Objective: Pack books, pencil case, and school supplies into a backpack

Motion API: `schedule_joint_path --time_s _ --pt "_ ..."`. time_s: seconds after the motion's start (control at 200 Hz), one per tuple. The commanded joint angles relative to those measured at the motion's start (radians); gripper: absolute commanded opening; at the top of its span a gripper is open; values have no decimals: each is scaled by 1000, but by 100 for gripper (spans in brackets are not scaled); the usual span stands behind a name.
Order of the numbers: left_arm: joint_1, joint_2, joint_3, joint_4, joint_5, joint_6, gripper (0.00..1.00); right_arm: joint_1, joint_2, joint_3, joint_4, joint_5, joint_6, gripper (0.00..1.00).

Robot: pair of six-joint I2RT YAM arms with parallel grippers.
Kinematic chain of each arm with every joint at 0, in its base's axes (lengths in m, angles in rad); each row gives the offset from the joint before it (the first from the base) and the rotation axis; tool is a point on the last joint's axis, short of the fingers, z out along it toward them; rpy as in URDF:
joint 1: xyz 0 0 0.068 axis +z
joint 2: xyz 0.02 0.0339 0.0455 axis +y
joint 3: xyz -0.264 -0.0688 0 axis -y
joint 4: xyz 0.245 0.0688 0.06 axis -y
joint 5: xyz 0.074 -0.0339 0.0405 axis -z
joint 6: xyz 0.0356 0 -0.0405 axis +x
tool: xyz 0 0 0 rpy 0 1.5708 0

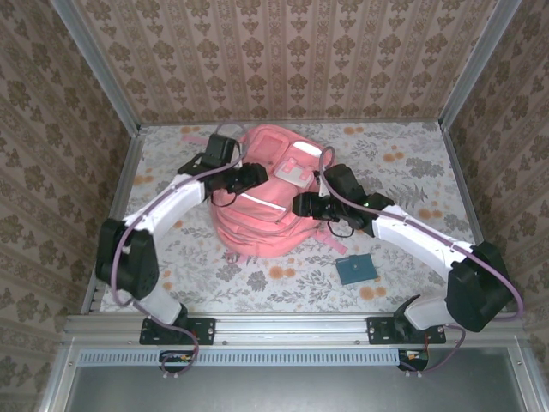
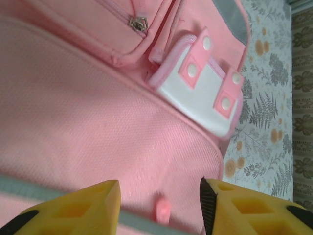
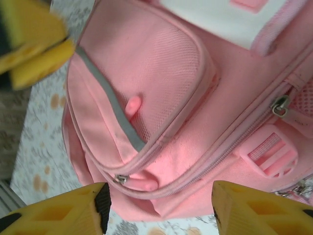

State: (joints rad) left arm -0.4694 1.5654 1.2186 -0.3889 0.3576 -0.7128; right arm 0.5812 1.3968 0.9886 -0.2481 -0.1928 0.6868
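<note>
Left pincer [image 2: 159, 197] hangs spread over the backpack [image 1: 257, 225], its yellow fingers apart with bare pink cloth between them. The right pincer [image 3: 160, 197] is spread too, low over the front pocket, gripping nothing. The backpack lies in the middle of the surface [image 1: 403, 163], and the teal book [image 1: 354, 269] lies flat near its right side, clear of it.

The likeliest slip is a pinch that takes loose cloth instead of a zip pull [image 3: 120, 178], since the pulls are small and the fabric is soft. The whole bag would then drag across the surface. The two pincers are also close together over one bag, so a careless reach could knock one against the other.

Counted: one backpack, one teal book, two pincers, two metal zip pulls in the right wrist view, and one white patch [image 2: 205, 95] with four snaps
</note>
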Motion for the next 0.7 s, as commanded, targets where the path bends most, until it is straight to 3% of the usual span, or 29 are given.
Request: schedule_joint_path --time_s 0.0,0.19,0.31,0.575,0.695 --pt "-33 -123 -107 -15 -90 -27 50 3 63 42 -2 16 236 59" --pt "-150 -336 -315 40 -224 -119 52 0 199 138 -30 -10 297 54" --pt "-220 -395 -398 105 -241 -175 53 0 262 170 17 -72 302 43" --pt "-323 -304 -433 244 -248 -201 49 2 285 155 147 -172 333 19" --pt "-343 -269 -433 277 -294 -179 43 2 280 154 188 -206 347 14"
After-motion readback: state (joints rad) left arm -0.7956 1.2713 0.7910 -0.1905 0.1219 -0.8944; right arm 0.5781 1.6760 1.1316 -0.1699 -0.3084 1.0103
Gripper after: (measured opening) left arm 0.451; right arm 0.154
